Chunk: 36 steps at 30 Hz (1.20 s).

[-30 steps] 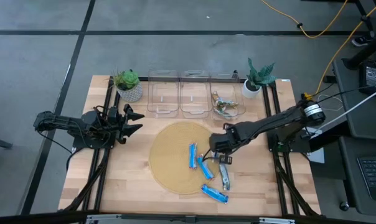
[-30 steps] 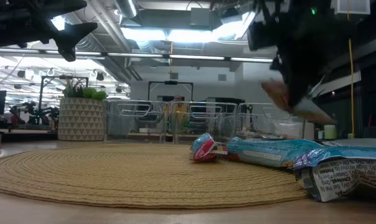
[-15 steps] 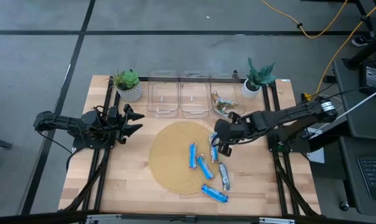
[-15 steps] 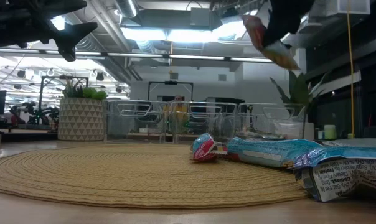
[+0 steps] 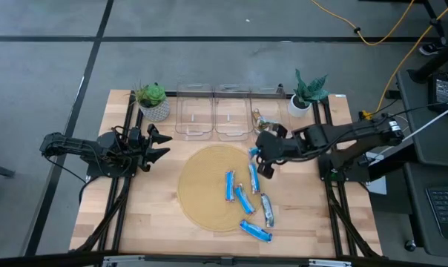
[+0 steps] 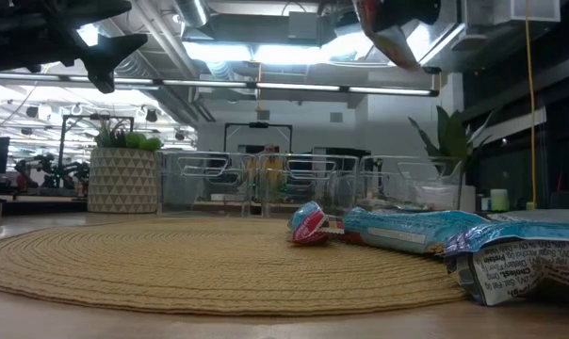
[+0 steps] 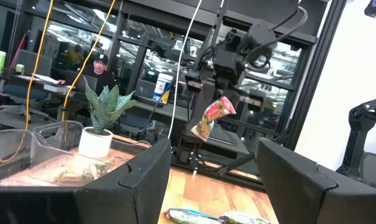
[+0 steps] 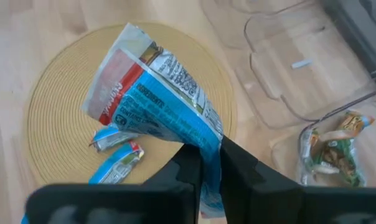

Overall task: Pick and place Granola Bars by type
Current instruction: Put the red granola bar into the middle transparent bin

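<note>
Right hand [image 5: 258, 150] was clamped on one end of a blue bar [image 8: 157, 106], held in the air above the tabletop [image 5: 150, 215] between the round mat [image 5: 202, 185] and the clear bins [image 5: 213, 111]. The wrapper hung from the closed fingers [image 8: 238, 168], crumpled at the pinch point, showing a blue body, a red panel and a silver crimped end. Left hand [image 5: 159, 144] waited over the tabletop's left side with its fingers apart and nothing in them.

The bar appeared light, with a thin, glossy film wrapper that would likely slip under a loose pinch. The wrapper was soft, so a grip on the end seam alone could let the bar swing or slide out. A hold across the body, or deep on the crimp, would probably be more secure.

Five more bars [image 5: 242, 200] lay on and beside the mat's right part, most of them blue. The rightmost bin [image 5: 271, 93] held green-brown bars [image 8: 331, 146].
</note>
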Motion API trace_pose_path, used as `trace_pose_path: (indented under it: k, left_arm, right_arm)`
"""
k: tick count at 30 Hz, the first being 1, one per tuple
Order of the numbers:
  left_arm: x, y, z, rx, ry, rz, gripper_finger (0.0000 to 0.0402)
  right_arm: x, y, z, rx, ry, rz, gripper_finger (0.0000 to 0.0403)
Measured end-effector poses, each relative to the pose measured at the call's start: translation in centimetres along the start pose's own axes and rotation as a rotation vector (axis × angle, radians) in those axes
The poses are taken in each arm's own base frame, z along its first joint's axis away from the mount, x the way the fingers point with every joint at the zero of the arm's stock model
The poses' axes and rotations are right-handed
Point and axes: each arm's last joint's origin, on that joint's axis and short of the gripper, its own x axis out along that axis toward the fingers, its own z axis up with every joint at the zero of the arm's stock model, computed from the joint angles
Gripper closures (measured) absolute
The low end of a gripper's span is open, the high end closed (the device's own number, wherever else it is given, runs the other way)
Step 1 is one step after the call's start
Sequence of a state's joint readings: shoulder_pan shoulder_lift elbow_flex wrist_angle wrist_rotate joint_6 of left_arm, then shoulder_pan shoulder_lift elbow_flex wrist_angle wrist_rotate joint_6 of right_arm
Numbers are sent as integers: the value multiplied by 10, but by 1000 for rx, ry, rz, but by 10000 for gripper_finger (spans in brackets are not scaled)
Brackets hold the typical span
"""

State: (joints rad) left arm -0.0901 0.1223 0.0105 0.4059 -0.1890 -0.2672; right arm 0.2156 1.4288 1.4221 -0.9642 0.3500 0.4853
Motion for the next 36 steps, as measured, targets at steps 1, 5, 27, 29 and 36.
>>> trace_pose_path:
  k: [1,5,27,29,36]
  left_arm:
    - [0,0,0,0,0,0,176]
    - [0,0,0,0,0,0,176]
    - [0,0,0,0,0,0,176]
    - [0,0,0,0,0,0,176]
    - [0,0,0,0,0,0,176]
  right_arm:
    - [-1,-1,3,-11,-8,0,359]
    - [-9,-11,17,-47,-49,-5,359]
    - [-52,-166,108,-114,-411,-56,358]
    - [-42,-180,111,-112,-406,-54,358]
    - [6,-216,123,-86,-379,-12,358]
